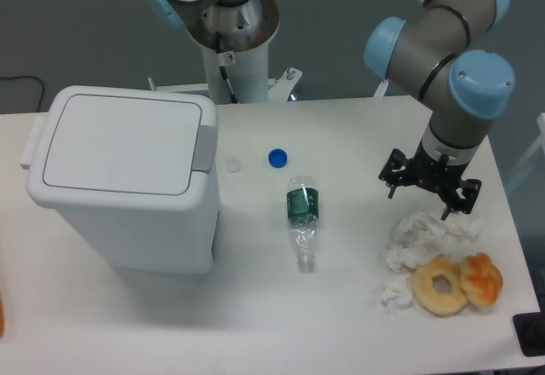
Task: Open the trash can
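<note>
The trash can point(128, 179) is a large white bin standing on the left of the table, its flat lid shut and a grey push-button tab point(204, 147) on the lid's right edge. My gripper point(428, 194) hangs far to the right, above the table just over the crumpled tissue, with its fingers spread open and nothing between them. Roughly half the table's width separates it from the can.
A crushed clear bottle with a green label point(302, 220) lies mid-table, with a blue cap point(277, 158) and a white cap point(232, 165) behind it. Crumpled tissue point(419, 237), a bagel point(440, 285) and an orange pastry point(482, 279) sit at the right front.
</note>
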`<state>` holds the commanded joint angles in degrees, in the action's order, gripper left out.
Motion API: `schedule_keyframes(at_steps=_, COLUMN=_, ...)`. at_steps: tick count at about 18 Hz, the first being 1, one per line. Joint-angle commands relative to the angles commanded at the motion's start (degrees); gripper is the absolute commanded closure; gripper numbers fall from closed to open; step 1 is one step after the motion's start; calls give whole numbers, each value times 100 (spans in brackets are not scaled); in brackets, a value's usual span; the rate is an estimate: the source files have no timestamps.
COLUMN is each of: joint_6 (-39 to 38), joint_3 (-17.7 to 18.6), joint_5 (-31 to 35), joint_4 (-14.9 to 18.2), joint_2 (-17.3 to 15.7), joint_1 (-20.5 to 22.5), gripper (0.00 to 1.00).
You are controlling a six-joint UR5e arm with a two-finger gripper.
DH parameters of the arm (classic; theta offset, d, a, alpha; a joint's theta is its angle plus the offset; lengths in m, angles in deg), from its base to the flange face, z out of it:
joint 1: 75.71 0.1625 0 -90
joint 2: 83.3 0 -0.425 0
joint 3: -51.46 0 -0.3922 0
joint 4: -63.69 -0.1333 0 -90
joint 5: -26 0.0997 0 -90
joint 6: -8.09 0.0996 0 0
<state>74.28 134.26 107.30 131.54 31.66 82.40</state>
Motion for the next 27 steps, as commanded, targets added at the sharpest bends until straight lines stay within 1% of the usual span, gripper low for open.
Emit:
schedule_keyframes(at_steps=3, joint_6=-1044, joint_3=-131, joint_5=-325, joint_4=-52, joint_2=26, joint_1=-26, gripper=0)
schedule_keyframes(at_steps=4, joint_6=-1143, joint_3=-193, joint_5=-343, joint_4=-88, joint_2=26, joint_1=-53, gripper=0)
schedule_keyframes(at_steps=5, joint_6=-1170, joint_3=-228, joint_5=-387, joint_4=-97, joint_2=9, joint_1=-79, gripper=3)
schedule_keyframes(at_steps=7, joint_6=-1205, joint_3=-229, joint_5=-606, joint_4=-105, joint_2=-61, joint_1=-132, gripper=15)
schedule_keyframes(at_steps=8, joint_6=-1388, joint_3=-229, joint_5=-772, joint_4=-97, joint_2=-122, joint_1=-141, gripper=29)
schedule_keyframes(at_steps=10, joint_6=-2090, joint_3=-220, joint_5=-1176, joint_4=-105, joint_2=-280, joint_1=-158, gripper=52)
schedule_keyframes(at_steps=12, joint_6=-2356, joint_3=-194, joint_5=-1458, joint_4=-97, joint_2=-482, joint_1=-263, gripper=62)
schedule_keyframes(at_steps=13, joint_6=-2365, joint_3=-150, joint_5=-1538, joint_4=-97, joint_2=-605, joint_1=-333, gripper=65)
schedule_keyframes(at_steps=15, joint_6=-2392, joint_3=-79, joint_5=-1731, joint_4=-88, joint_2=-825, joint_1=-465, gripper=75)
schedule_keyframes(at_steps=16, joint_6=-2470, joint_3=-18, joint_5=-1836, joint_4=-88, joint_2=-913, joint_1=-536, gripper=78)
schedule_keyframes(at_steps=17, joint_6=-2610, joint_3=52, joint_5=-1950, joint_4=-88, joint_2=-1010, joint_1=-588, gripper=86)
schedule_keyframes(at_steps=19, joint_6=-2848, joint_3=105, joint_5=-2258, joint_4=-88, joint_2=-1125, joint_1=-703, gripper=90)
schedule_keyframes(at_steps=21, joint_6=-2910, joint_3=202, joint_5=-2399, joint_4=-88, joint_2=-1317, joint_1=-834, gripper=93)
schedule_keyframes(at_steps=24, joint_6=-2998, joint_3=430, joint_5=-2689, joint_4=-53, joint_2=-1634, joint_1=-993, gripper=93)
schedule_keyframes(at_steps=27, joint_6=-3227, joint_3=790, joint_5=-2847, joint_4=-44, joint_2=-2082, joint_1=-1011, gripper=93)
